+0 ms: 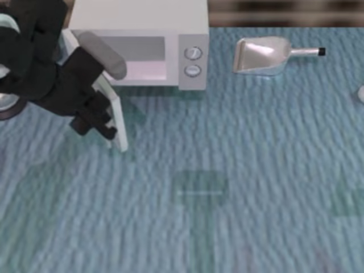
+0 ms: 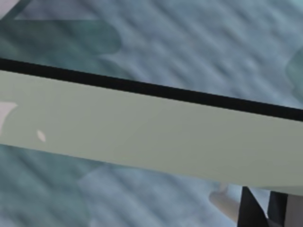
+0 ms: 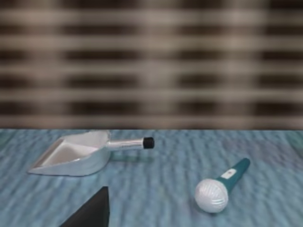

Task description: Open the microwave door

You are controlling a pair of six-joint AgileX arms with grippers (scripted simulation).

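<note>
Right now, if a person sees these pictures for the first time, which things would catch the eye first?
Probably the white microwave at the table's back left, its door swung open toward the front, with the left gripper at the door's edge. To its right lies a silver scoop.
</note>
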